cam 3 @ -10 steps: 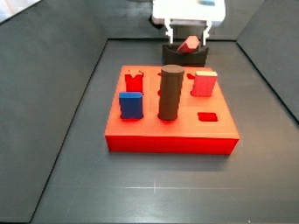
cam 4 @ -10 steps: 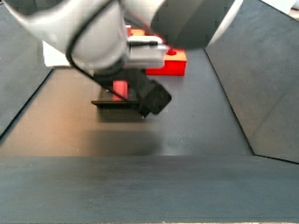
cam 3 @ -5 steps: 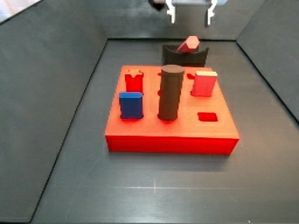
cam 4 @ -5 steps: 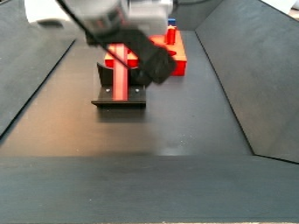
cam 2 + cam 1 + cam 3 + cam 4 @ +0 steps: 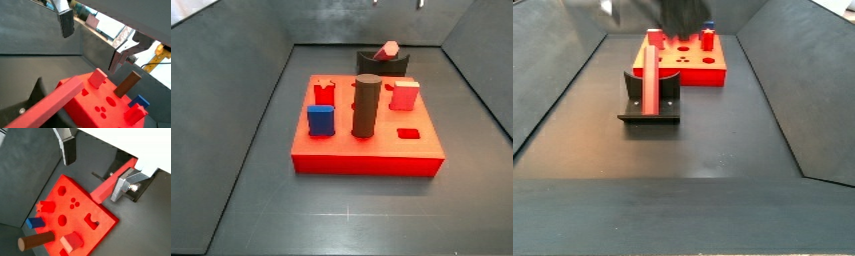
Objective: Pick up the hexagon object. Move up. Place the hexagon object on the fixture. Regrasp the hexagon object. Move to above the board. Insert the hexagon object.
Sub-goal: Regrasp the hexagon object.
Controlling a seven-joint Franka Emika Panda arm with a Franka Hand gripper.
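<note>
The hexagon object [image 5: 651, 85] is a long red faceted bar lying along the cradle of the dark fixture [image 5: 649, 118], its end showing above the fixture [image 5: 382, 64] behind the board [image 5: 368, 140]. My gripper [image 5: 93, 168] hangs open high above it, and nothing sits between the silver fingers [image 5: 67, 148]. In both wrist views the bar [image 5: 53, 102] lies well below the fingers, apart from them. In both side views only a trace of the gripper shows at the upper edge. The red board [image 5: 688, 64] lies just beyond the fixture.
On the board stand a tall dark cylinder [image 5: 366, 105], a blue peg [image 5: 321, 120], a short red peg [image 5: 323, 92] and a pale red block [image 5: 404, 95]. A small recessed hole [image 5: 409, 133] is near its right edge. Dark sloping walls enclose the floor.
The gripper stayed open and rose straight up, almost out of both side views. The bar stays resting in the cradle.
</note>
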